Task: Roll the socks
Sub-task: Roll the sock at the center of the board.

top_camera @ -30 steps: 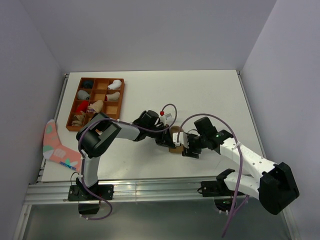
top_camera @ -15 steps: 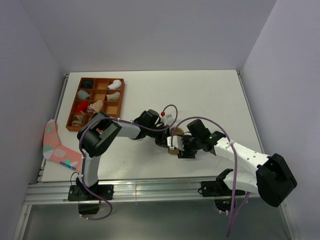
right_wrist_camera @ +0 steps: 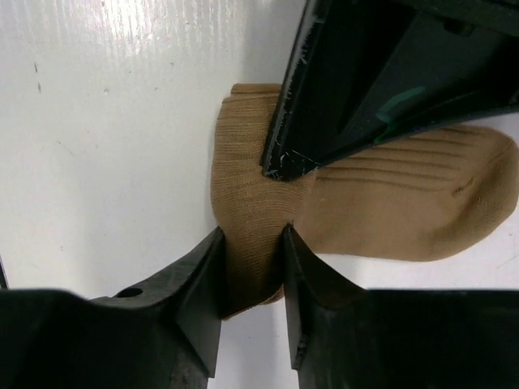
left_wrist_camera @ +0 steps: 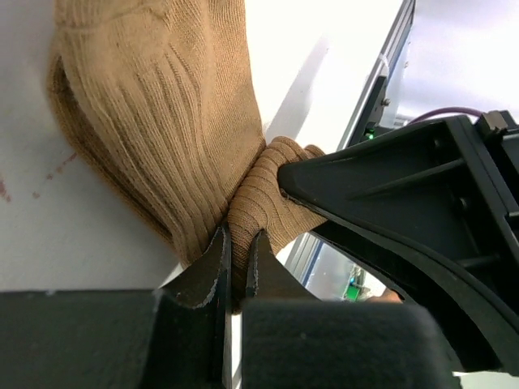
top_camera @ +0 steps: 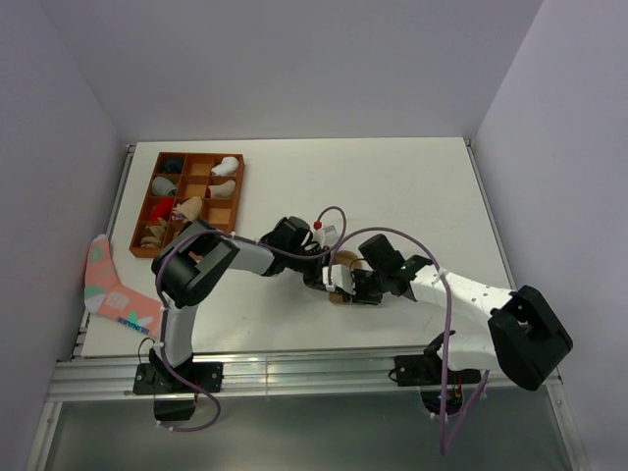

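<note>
Left jaws, right jaws pinch tan sock [right_wrist_camera: 389, 194]; long axis horizontal, right wrist view.

White table [top_camera: 392, 186], pale lilac walls [top_camera: 294, 59], aluminium front rail [top_camera: 294, 375]

Hemmed in tight at the tan sock [right_wrist_camera: 397, 198]: left gripper [left_wrist_camera: 238, 243] clamped on it from the left, right gripper [right_wrist_camera: 253, 243] pinching it from the right, arms [top_camera: 451, 289] trailing outward on both sides. Beyond the sock, open white table [top_camera: 392, 186]. Far left of the sock, orange tray [top_camera: 239, 194] and pink sock [top_camera: 108, 285].
</note>
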`<state>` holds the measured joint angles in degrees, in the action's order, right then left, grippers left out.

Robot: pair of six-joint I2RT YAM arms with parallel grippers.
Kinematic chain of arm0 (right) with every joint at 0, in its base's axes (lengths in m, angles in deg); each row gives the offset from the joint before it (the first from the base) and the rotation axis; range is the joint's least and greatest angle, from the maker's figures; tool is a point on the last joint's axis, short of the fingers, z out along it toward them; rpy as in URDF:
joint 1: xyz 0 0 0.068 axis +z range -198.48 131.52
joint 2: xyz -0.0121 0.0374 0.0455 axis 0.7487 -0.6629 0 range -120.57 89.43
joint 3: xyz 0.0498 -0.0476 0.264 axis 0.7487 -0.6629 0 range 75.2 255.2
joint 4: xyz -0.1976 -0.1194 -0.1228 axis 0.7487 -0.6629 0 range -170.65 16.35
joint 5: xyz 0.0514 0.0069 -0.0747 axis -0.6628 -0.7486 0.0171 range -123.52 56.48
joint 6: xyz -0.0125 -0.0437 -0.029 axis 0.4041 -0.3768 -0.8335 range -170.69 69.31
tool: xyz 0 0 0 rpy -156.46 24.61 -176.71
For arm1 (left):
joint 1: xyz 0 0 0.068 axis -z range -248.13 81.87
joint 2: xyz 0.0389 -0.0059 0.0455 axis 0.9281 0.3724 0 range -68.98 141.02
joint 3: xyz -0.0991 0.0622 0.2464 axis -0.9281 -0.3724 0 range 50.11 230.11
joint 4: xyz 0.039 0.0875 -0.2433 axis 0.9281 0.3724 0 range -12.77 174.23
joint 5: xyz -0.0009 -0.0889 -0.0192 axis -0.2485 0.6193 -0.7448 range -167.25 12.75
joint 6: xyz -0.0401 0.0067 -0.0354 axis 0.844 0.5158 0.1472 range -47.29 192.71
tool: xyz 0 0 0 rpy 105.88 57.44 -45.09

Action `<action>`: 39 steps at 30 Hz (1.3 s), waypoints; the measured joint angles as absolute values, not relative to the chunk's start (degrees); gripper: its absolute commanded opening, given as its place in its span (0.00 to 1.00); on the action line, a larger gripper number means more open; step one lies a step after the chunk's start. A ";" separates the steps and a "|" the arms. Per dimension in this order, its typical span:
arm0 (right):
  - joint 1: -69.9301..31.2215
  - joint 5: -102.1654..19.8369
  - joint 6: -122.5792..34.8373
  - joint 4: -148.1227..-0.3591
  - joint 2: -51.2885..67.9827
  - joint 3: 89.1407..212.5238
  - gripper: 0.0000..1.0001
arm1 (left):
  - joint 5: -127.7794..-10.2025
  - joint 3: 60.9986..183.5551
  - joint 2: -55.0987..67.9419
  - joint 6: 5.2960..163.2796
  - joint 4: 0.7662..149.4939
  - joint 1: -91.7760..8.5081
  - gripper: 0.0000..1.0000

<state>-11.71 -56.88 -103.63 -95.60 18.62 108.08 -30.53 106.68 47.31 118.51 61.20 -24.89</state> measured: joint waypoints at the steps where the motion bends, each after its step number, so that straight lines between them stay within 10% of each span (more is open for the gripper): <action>1: -11.73 -56.86 -103.00 -95.64 18.16 108.41 0.33 | -30.58 106.07 47.15 119.10 60.26 -24.93 0.07; 39: -22.94 -75.39 -103.24 -132.76 -19.15 143.12 0.28 | -69.64 79.65 20.60 110.29 39.74 -18.75 0.45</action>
<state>-22.94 -75.39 -103.24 -132.76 -19.15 143.12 -69.64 79.65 20.60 110.29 39.74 -18.75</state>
